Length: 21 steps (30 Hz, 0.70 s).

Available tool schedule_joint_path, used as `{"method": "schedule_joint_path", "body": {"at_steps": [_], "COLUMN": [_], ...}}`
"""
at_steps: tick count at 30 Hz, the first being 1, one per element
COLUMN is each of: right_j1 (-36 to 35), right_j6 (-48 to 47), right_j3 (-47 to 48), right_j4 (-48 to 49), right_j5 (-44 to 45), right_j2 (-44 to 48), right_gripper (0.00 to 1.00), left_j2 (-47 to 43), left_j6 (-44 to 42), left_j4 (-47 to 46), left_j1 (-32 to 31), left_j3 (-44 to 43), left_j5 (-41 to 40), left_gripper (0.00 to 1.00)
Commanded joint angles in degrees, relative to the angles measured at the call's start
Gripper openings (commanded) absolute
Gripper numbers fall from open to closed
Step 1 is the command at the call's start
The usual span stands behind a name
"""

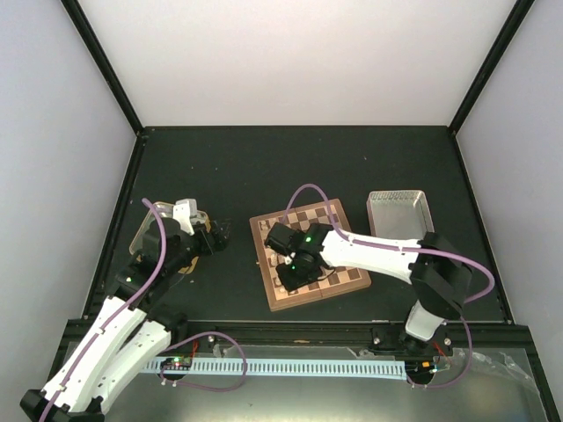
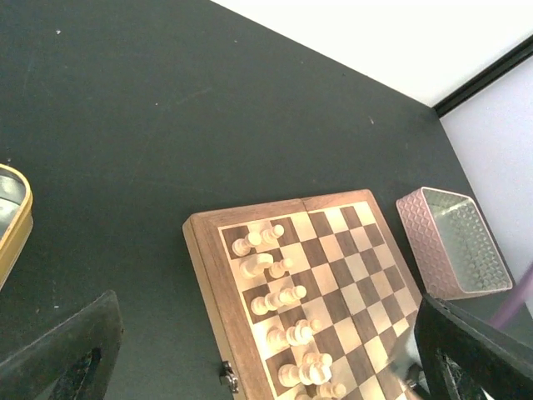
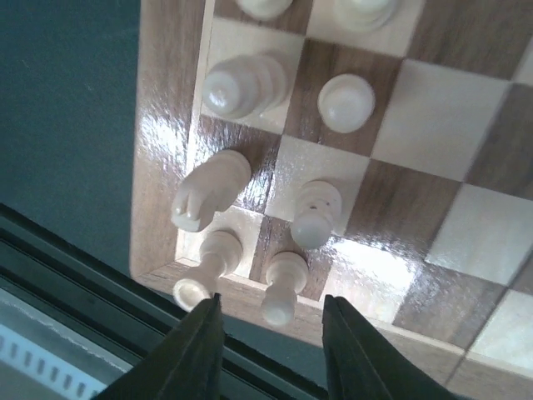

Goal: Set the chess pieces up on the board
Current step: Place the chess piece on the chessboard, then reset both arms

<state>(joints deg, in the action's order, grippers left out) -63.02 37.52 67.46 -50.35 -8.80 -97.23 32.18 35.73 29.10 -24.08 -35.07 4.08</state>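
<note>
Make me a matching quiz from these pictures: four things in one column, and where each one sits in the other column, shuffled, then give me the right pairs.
Things
1. board
2. tray
3. gold-rimmed tin
4. right gripper

Places
A. far left in the top view
B. over the board's near left corner
C. centre, pale pieces along its left side
D. right of the board

Pairs: 1-C, 2-D, 3-A, 4-B
</note>
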Motion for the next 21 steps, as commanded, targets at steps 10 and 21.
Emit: {"method": "schedule_joint_path", "body": {"at_steps": [10,21], "right_j1": [1.33,1.90], "right_j6": [5.71,5.28], "right_j3": [-5.27,-9.03], "right_j4": [0.97,-3.61], "right_j5": [29.51,55.58], "right_j2": [31.31,64.00], "right_gripper": [0.61,0.85], "left_j2": [-2.74,-8.79], "left_j6": [-7.61,-17.48], "left_j4": [8.50,15.45], "left_j1": [0.26,0.18], "left_j3": [-8.97,-20.38], "left_j5": [1.81,-2.61], "left_gripper": [0.99,0.99]}}
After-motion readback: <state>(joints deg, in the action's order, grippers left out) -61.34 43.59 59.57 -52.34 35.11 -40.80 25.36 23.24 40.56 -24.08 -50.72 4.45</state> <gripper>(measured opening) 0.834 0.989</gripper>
